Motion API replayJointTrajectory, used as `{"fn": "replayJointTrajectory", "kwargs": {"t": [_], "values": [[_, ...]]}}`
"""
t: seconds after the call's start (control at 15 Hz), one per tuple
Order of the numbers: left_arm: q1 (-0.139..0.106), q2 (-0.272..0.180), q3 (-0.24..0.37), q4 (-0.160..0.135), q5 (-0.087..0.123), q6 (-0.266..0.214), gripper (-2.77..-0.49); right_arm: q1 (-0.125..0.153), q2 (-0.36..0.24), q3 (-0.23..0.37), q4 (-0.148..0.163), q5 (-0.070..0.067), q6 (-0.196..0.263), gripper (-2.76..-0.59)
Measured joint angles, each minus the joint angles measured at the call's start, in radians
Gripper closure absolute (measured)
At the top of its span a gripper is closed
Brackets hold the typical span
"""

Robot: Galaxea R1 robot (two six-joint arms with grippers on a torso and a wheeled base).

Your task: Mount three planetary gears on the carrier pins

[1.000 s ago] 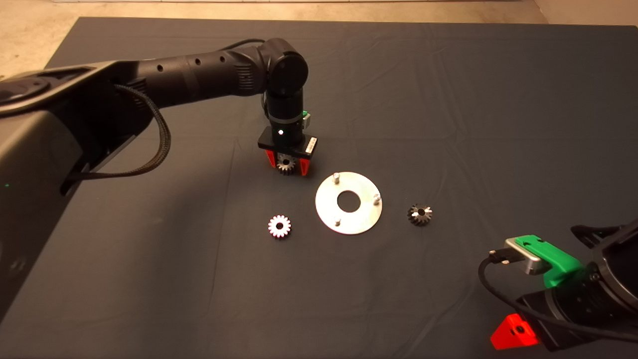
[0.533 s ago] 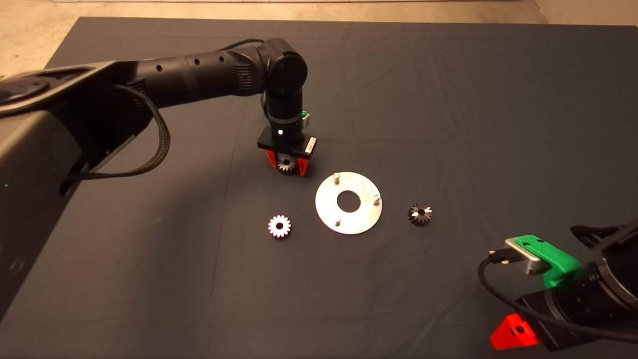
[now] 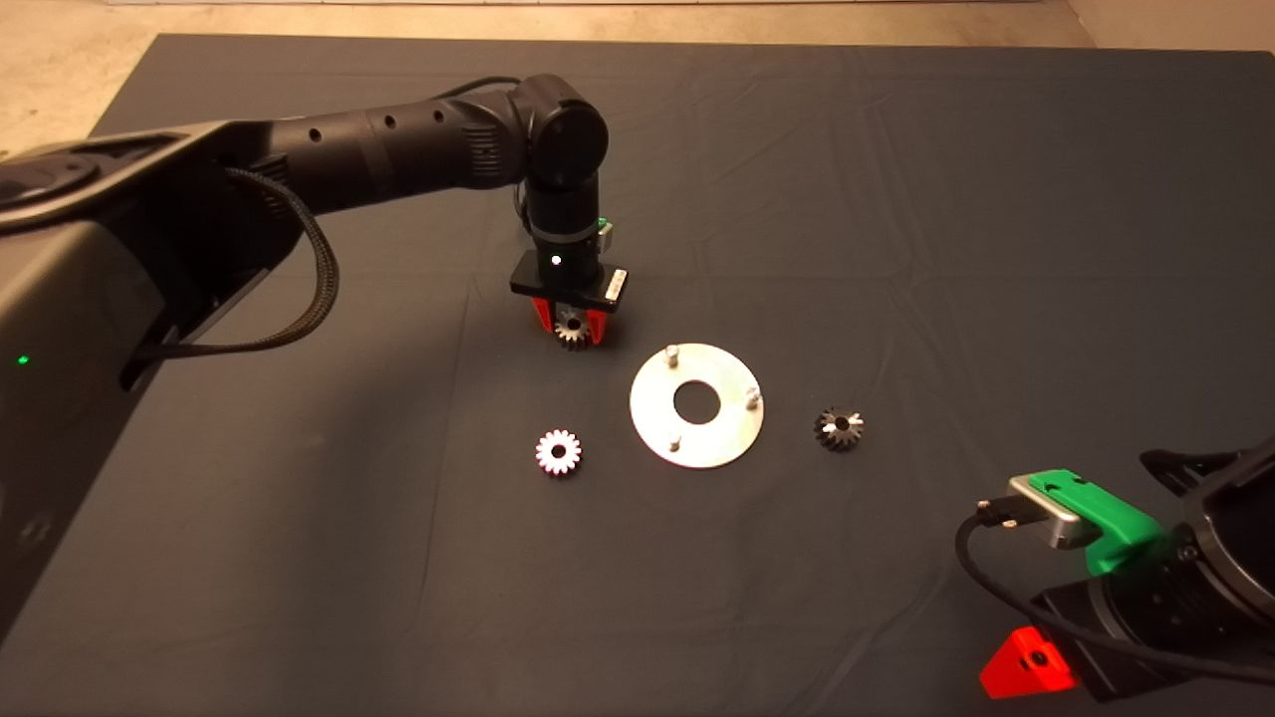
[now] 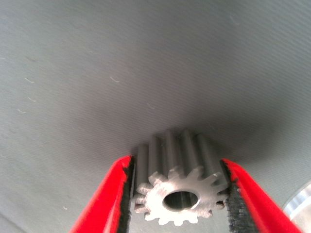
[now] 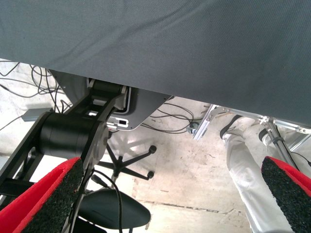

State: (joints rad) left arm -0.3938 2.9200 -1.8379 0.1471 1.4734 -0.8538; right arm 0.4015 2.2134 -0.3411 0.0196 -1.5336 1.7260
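My left gripper (image 3: 571,327) stands upright over the mat, just up-left of the round silver carrier plate (image 3: 719,438). It is shut on a silvery planetary gear (image 3: 572,330). In the left wrist view both pads touch the teeth of that gear (image 4: 177,196), and it still stands on the mat. The plate carries three upright pins (image 3: 672,353), (image 3: 754,396), (image 3: 674,442), all bare. A bright gear (image 3: 559,452) lies left of the plate. A darker gear (image 3: 839,428) lies right of it. My right gripper (image 3: 1031,665) is parked at the lower right, open.
The plate's rim (image 4: 299,204) shows at the edge of the left wrist view. The right wrist view looks past the mat's edge at the floor, with a chair base (image 5: 127,162), cables and a person's leg (image 5: 245,170).
The left gripper's fingers have closed in on the gear between them and the wrist has shifted slightly. The right arm, the plate and the other gears have not moved.
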Motion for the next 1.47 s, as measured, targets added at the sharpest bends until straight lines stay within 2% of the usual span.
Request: {"fn": "replayJointTrajectory", "kwargs": {"t": [0.4, 1.47], "values": [[-0.003, 0.0, -0.026, -0.008, 0.001, 0.006, -1.02, 0.0, -0.001, 0.0, 0.0, 0.0, 0.0, -2.73], [-0.003, 0.006, -0.026, -0.008, 0.003, 0.006, -0.82, -0.004, -0.006, 0.0, 0.0, 0.0, 0.0, -2.73]]}}
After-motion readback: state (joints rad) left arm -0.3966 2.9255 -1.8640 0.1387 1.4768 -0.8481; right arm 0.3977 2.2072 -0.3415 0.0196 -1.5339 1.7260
